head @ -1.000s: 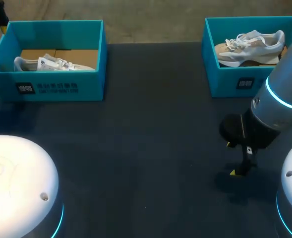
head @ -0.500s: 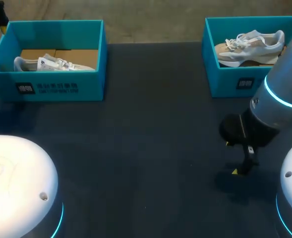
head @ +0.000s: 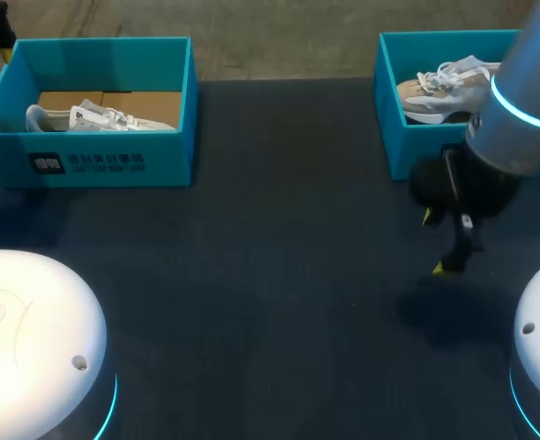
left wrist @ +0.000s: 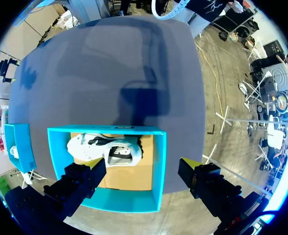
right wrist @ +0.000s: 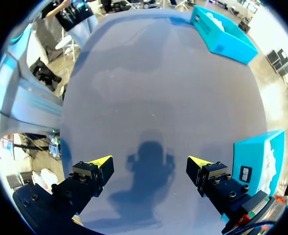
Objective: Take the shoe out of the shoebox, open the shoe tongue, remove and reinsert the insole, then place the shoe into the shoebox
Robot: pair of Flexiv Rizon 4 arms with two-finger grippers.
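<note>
Since the earlier frames, the right arm [head: 517,119] is lifting and travelling away from the near edge of the desk [head: 270,275] toward the right shoebox [head: 416,156]. It is now covering more of that box than before. Both shoeboxes and both shoes are keeping their positions.

At the far left of the desk, the left shoebox [head: 86,160] is standing open. The left shoe [head: 95,117] is lying on its side inside, against the near wall on the brown cardboard floor. In the left wrist view, the left claw [left wrist: 141,171] is hanging above this box in the released state. Its fingers are standing wide apart and are gripping nothing. The shoe is showing ahead of the fingers, nearer to one of them. In the head view, only a yellow tip of this claw is showing, at the far left corner beside the box.

The middle of the desk is showing only dark surface.

At the far right, the right shoebox is holding the right shoe [head: 439,87], a white and beige trainer, which is lying on its side. The right arm is partly hiding both. The right claw [head: 436,243] is hanging over bare desk just in front of this box, pointing downward. In the right wrist view, its fingers [right wrist: 102,166] are spread wide with nothing between them, so this claw is also released. Its shadow is falling on the desk beneath, and a teal wall of the right shoebox is showing just beside one finger.
</note>
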